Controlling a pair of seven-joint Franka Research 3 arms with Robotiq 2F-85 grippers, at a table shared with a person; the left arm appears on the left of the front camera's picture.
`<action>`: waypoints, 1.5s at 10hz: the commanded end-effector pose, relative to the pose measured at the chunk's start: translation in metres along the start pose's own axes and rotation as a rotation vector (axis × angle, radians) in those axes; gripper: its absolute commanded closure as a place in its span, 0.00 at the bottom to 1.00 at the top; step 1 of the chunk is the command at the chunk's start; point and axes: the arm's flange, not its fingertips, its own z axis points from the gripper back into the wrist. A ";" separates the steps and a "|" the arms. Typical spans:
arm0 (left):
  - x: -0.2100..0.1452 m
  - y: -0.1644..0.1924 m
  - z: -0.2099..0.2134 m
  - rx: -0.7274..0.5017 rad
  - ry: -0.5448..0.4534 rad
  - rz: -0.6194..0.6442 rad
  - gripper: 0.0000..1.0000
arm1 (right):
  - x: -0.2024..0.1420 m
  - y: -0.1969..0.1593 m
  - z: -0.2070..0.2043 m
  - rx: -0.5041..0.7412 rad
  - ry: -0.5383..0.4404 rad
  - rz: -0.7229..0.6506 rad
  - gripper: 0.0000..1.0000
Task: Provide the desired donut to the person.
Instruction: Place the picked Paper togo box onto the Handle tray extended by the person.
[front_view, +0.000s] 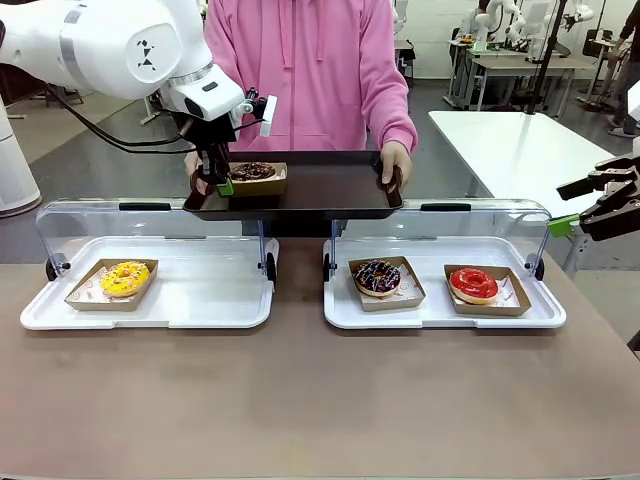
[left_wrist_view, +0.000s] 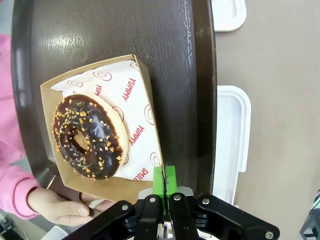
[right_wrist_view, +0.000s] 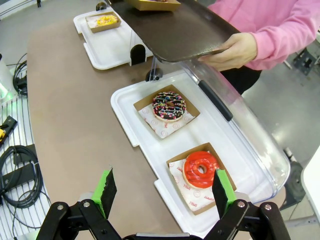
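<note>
A chocolate donut with orange bits (front_view: 254, 171) (left_wrist_view: 87, 137) lies in a brown cardboard tray (left_wrist_view: 145, 100) on a dark serving tray (front_view: 320, 190) (left_wrist_view: 100, 30) (right_wrist_view: 175, 30). The person in the pink hoodie (front_view: 305, 70) holds that serving tray by both ends, with one hand (left_wrist_view: 65, 205) under it and the other hand (right_wrist_view: 232, 52) on its far end. My left gripper (front_view: 218, 184) (left_wrist_view: 165, 181) is shut on the cardboard tray's rim, its green pads pressed together. My right gripper (front_view: 572, 206) (right_wrist_view: 164, 194) hangs open off the table's right side, with nothing between its fingers.
Two white trays with raised clear lids stand on the brown table. The left tray (front_view: 200, 300) holds a yellow donut (front_view: 125, 277) (right_wrist_view: 105, 20). The right tray (front_view: 440, 312) (right_wrist_view: 125, 105) holds a sprinkled chocolate donut (front_view: 377, 277) (right_wrist_view: 169, 105) and a red donut (front_view: 474, 284) (right_wrist_view: 200, 169). Cables (right_wrist_view: 17, 175) lie beside the table.
</note>
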 end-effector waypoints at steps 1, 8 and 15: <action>0.005 0.003 0.007 -0.011 -0.014 -0.028 0.79 | 0.002 -0.002 -0.003 0.004 -0.021 -0.014 0.00; 0.006 -0.001 0.027 -0.119 -0.050 0.038 0.03 | 0.002 -0.002 -0.003 0.004 -0.021 -0.014 0.00; -0.002 -0.002 0.029 -0.240 -0.071 0.036 0.00 | 0.002 -0.002 -0.003 0.004 -0.021 -0.014 0.00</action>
